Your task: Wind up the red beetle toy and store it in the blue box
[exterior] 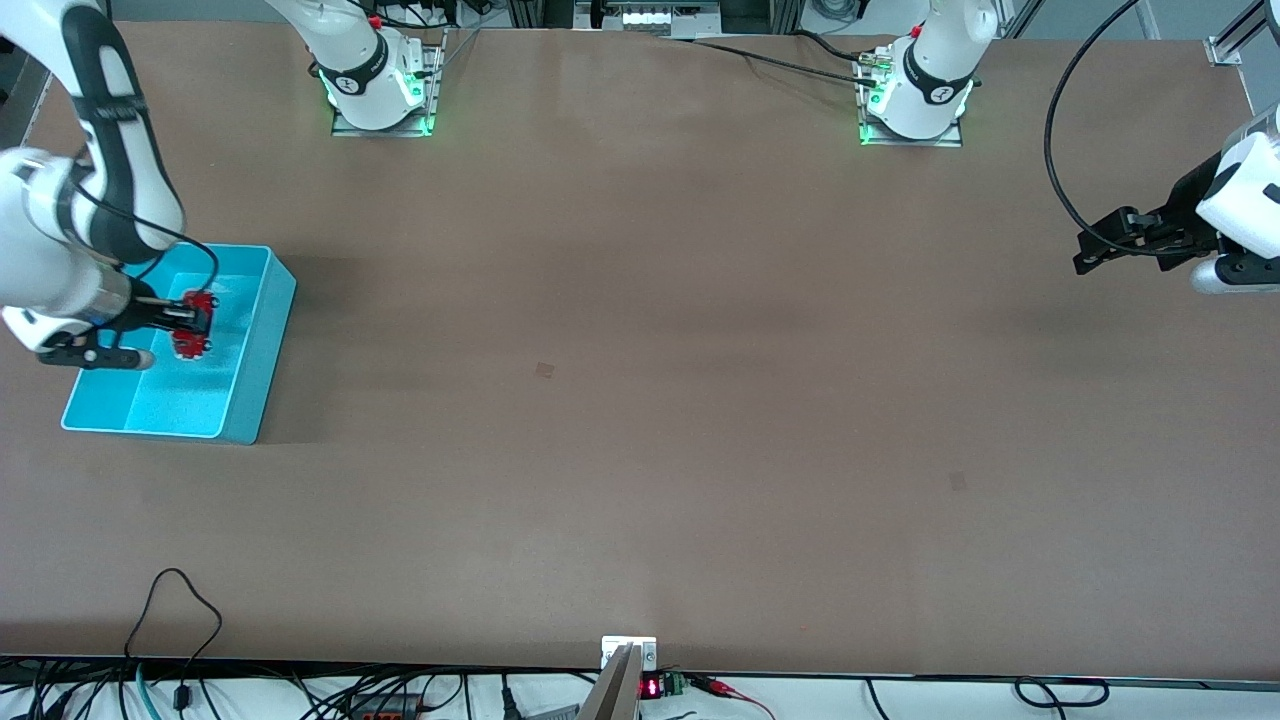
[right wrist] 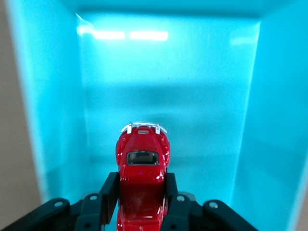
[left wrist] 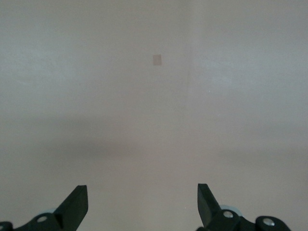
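Note:
The red beetle toy point(exterior: 193, 323) is held in my right gripper point(exterior: 196, 322), whose fingers are shut on its sides, inside the open top of the blue box point(exterior: 262, 345) at the right arm's end of the table. In the right wrist view the toy point(right wrist: 142, 161) sits between the black fingers point(right wrist: 109, 190) with the box's floor point(right wrist: 202, 110) below it. I cannot tell whether the toy touches the floor. My left gripper point(exterior: 1090, 252) is open and empty, waiting above the table at the left arm's end; in its wrist view its fingertips point(left wrist: 77, 204) stand wide apart over bare table.
The brown table point(exterior: 640, 400) stretches between the two arms. Two small darker square marks point(exterior: 544, 370) lie on it. Cables and a small display point(exterior: 650, 688) run along the table edge nearest the front camera.

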You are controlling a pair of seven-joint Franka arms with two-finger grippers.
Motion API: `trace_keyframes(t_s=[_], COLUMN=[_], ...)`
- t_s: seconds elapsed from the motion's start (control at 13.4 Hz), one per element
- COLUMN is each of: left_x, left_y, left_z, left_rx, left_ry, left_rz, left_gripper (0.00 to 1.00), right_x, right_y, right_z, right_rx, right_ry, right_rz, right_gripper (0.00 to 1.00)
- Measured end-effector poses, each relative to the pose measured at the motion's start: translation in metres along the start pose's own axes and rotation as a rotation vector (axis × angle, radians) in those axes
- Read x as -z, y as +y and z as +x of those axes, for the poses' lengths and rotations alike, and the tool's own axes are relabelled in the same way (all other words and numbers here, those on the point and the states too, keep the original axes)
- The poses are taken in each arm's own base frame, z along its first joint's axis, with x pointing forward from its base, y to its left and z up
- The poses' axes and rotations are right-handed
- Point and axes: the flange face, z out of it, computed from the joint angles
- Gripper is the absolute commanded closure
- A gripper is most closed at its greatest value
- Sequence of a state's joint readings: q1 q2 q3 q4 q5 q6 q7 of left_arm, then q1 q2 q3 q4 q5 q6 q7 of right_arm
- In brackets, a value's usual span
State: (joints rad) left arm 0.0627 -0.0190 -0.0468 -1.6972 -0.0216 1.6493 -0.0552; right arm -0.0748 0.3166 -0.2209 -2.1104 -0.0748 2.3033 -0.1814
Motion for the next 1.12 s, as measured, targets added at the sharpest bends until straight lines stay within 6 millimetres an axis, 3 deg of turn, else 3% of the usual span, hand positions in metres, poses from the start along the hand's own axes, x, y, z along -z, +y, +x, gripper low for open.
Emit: trace_keyframes(t_s=[0.07,0.15,0.22,0.3,0.37,0.52,0.75,0.97,1.12], left_x=[0.0,0.0,0.0,-0.001,-0.003,-0.006,-0.006,-0.006,-0.005], left_y=[-0.002,-0.004,-0.004,-0.004,-0.002,0.002,0.008,0.007,0.005], left_z=[0.0,0.0,0.0,0.0,0.001,0.001,0.001,0.001,0.0], left_rx=[0.004,0.007,0.007,0.006,0.002,-0.005,-0.016,-0.014,-0.011], left_ry=[-0.002,-0.003,-0.004,-0.007,-0.011,-0.015,-0.015,-0.02,-0.019], left_rz=[0.0,0.0,0.0,0.0,0.0,0.001,0.001,0.001,0.001], left_gripper=[0.0,0.0,0.0,0.0,0.0,0.0,0.0,0.0,0.0], right_x=[-0.02,-0.036,-0.046,-0.051,-0.05,-0.037,0.017,0.107,0.179], right_y=[0.001,0.002,0.004,0.005,0.005,0.007,0.013,0.008,-0.014], right_z=[0.0,0.0,0.0,0.0,0.0,0.004,0.008,0.007,0.002], right_rx=[-0.011,-0.018,-0.022,-0.024,-0.024,-0.025,-0.022,-0.004,0.038], right_ry=[-0.011,-0.021,-0.028,-0.033,-0.032,-0.005,0.061,0.124,0.184], right_rz=[-0.004,-0.007,-0.009,-0.009,-0.01,-0.012,-0.012,-0.003,0.002], right_gripper=[0.99,0.86,0.62,0.16,0.01,0.0,0.0,0.0,0.0])
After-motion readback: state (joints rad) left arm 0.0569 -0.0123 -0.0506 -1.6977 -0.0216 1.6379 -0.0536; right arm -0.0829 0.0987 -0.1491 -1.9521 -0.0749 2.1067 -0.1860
